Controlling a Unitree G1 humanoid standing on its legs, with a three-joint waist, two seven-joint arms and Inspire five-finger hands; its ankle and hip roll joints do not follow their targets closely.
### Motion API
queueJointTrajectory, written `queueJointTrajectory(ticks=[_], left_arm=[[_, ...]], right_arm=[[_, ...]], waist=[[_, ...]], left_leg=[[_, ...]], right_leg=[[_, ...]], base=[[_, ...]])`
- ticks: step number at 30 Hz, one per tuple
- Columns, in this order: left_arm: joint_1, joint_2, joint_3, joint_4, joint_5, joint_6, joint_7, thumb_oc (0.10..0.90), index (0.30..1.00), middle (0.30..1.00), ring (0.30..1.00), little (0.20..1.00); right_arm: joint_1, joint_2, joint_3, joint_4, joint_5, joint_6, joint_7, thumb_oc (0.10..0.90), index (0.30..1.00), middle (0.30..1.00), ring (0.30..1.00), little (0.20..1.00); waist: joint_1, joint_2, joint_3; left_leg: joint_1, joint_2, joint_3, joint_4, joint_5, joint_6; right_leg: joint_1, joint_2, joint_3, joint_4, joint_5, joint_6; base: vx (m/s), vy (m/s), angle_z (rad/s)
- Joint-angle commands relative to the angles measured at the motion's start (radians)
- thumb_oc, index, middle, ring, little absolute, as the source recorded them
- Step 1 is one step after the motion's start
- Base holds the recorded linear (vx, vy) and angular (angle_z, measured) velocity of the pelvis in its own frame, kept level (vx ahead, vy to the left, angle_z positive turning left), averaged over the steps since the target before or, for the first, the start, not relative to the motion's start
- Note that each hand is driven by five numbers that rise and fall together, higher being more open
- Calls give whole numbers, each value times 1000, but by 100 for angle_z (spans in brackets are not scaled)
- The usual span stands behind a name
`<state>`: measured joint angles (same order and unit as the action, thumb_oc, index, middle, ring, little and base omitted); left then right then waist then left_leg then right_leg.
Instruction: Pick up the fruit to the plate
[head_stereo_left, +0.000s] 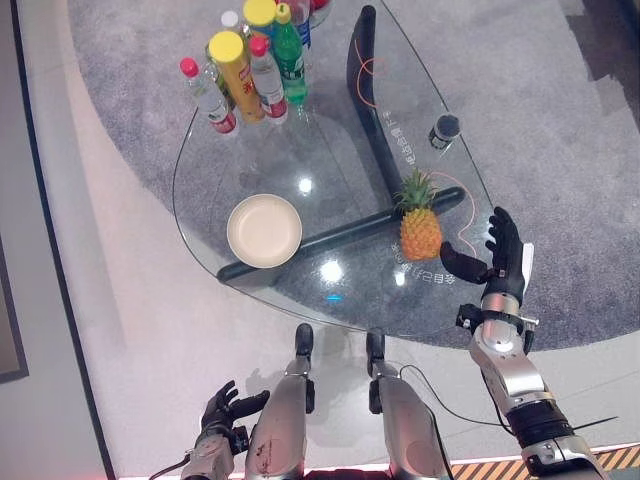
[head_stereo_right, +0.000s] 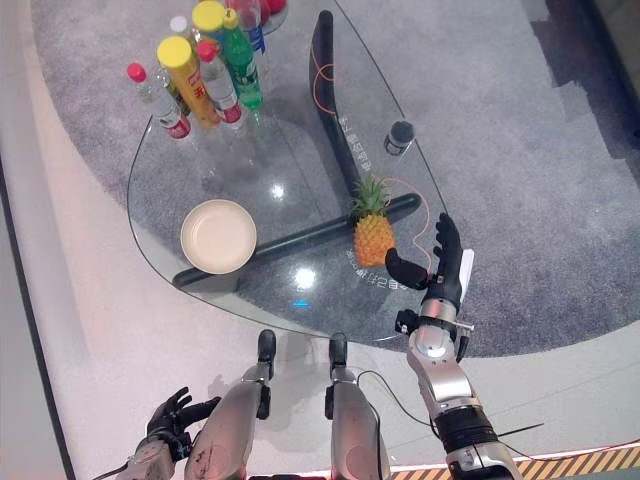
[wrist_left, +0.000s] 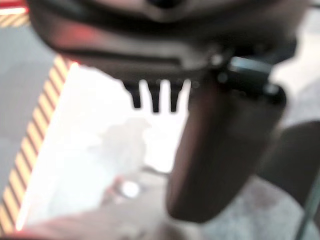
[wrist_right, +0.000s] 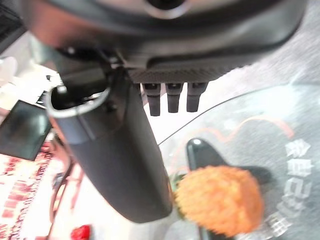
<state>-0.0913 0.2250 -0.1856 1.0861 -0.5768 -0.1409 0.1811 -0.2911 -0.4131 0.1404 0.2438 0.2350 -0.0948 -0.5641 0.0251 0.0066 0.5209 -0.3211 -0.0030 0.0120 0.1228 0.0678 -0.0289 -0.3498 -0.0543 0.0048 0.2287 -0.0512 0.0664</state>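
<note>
A pineapple (head_stereo_left: 420, 228) with a green crown lies on its side on the glass table (head_stereo_left: 330, 160), right of centre. My right hand (head_stereo_left: 503, 262) is open just right of it, fingers straight, thumb reaching toward the fruit's base with a small gap. In the right wrist view the pineapple (wrist_right: 220, 200) sits beyond the thumb (wrist_right: 120, 155). A cream plate (head_stereo_left: 264, 230) lies on the table's left part, with nothing on it. My left hand (head_stereo_left: 222, 410) hangs low beside the table's near edge, fingers relaxed and holding nothing.
Several bottles and a yellow-capped can (head_stereo_left: 236, 72) cluster at the table's far end. A small dark jar (head_stereo_left: 444, 130) stands at the far right edge. The table's dark base (head_stereo_left: 365, 110) shows through the glass, over a grey rug (head_stereo_left: 540, 120).
</note>
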Motion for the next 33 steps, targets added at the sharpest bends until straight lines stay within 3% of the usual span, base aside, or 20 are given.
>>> queueJointTrajectory(ticks=[1,13,33], left_arm=[[33,7,-15,-13,-29,-1,11,800,900,900,900,900],[17,3,-62,-57,-76,8,15,800,900,900,900,900],[-18,12,-121,-87,-132,18,35,800,900,900,900,900]], right_arm=[[-55,-74,-12,-163,-31,-37,-65,800,900,900,900,900],[-169,-47,44,-94,-23,45,-164,800,900,900,900,900],[-340,-93,91,155,68,47,-230,800,900,900,900,900]], waist=[[-4,-37,-1],[12,-23,-1],[40,8,-1]], left_leg=[[-70,-108,-42,185,-140,34],[-152,-119,-36,206,-137,42],[-228,-124,-25,212,-124,45]], right_leg=[[-2,41,-25,-31,51,-27],[-92,37,-27,-8,59,-27],[-191,20,-43,24,70,-15]], base=[[8,42,6],[-5,46,3],[-2,7,1]])
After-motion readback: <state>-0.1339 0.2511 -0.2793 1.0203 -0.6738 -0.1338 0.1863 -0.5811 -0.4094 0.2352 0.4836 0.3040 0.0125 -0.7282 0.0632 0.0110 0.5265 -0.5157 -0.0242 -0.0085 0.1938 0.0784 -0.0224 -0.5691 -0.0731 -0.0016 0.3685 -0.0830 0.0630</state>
